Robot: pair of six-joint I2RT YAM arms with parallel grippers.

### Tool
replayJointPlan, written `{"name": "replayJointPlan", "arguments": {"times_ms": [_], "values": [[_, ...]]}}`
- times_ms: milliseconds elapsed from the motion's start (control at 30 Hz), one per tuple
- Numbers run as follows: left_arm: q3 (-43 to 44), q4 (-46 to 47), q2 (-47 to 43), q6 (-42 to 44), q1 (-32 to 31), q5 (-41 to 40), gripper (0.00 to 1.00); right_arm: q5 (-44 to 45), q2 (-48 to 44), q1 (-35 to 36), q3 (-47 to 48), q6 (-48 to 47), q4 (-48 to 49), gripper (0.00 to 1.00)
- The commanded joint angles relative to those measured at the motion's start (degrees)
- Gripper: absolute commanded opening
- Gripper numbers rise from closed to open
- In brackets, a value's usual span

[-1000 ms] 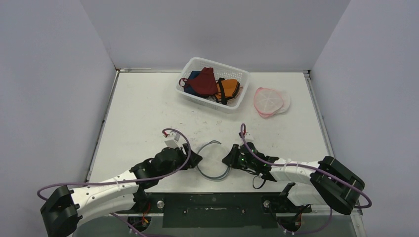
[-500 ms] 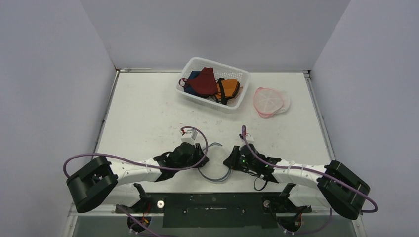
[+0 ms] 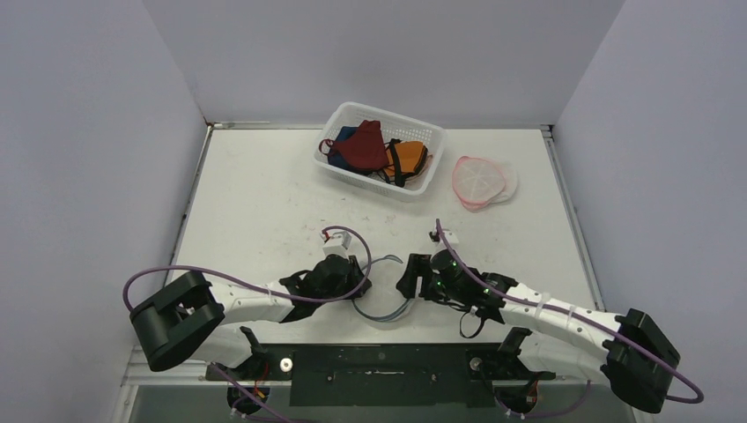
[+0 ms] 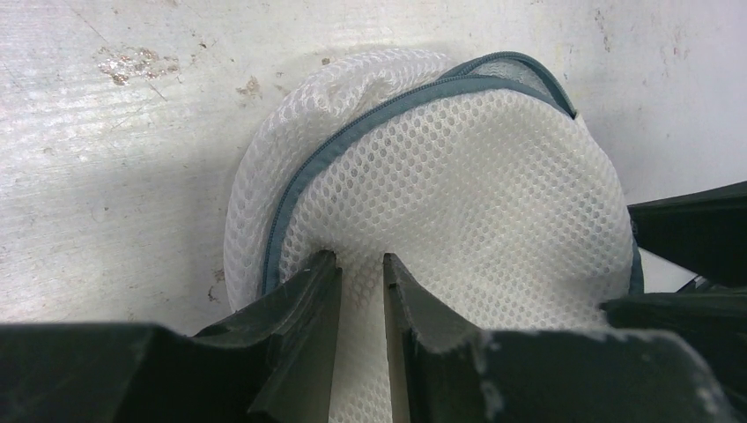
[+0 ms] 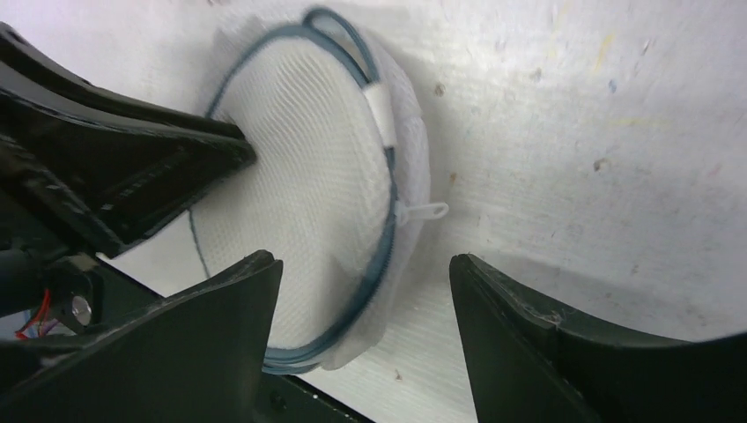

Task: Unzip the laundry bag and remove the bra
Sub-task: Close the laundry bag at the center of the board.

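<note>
Over the last second, for the black left gripper [image 4: 359, 261]: slides rightward from beside the round white mesh laundry bag with grey-blue zip [image 4: 458, 185] onto its left edge, pinching the mesh. Swings the left elbow [image 3: 172, 317] inward. Pushes the right elbow [image 3: 641, 357] farther out and lower.

The laundry bag [image 4: 458, 203] lies between left end effector [image 4: 361, 260] and right end effector [image 5: 363, 264] (basket [image 3: 370, 179] well behind).
</note>
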Motion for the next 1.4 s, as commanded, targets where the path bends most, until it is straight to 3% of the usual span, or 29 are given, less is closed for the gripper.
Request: {"name": "replayJointPlan", "arguments": {"times_ms": [0,100,167,200,333,433,900,1367], "values": [[0.66,1.46,0.79,-0.41,0.37,-1.26,0.24,5.22,-3.69,0.59,9.78,-5.49,-10.25,0.74],[0.77,1.57,1.08,-0.58,0.26,-1.22,0.24,3.99,-4.01,0.68,14.78,-7.72,-11.53,0.77],[0.86,1.64,1.17,-0.75,0.18,-1.29,0.24,0.83,-4.7,0.68,13.96,-8.04,-6.77,0.75],[0.86,1.72,1.24,-0.81,0.06,-1.37,0.24,-2.86,-5.09,0.68,12.41,-7.73,-2.49,0.69],[0.79,2.0,1.29,-1.01,-0.1,-1.65,0.24,-9.86,-4.23,0.55,3.95,-3.68,18.03,0.21],[0.61,2.19,1.32,-1.3,-0.23,-1.79,0.24,-10.85,-1.3,0.42,-0.91,-1.13,27.42,0.06],[-0.98,5.4,2.54,-2.69,-0.97,-0.8,0.24,-3.82,6.06,-1.17,-13.91,0.21,34.23,0.05],[-2.37,8.4,5.12,-3.85,-1.11,0.08,0.24,-0.14,12.27,-1.43,-19.04,1.73,37.7,0.05]]}}
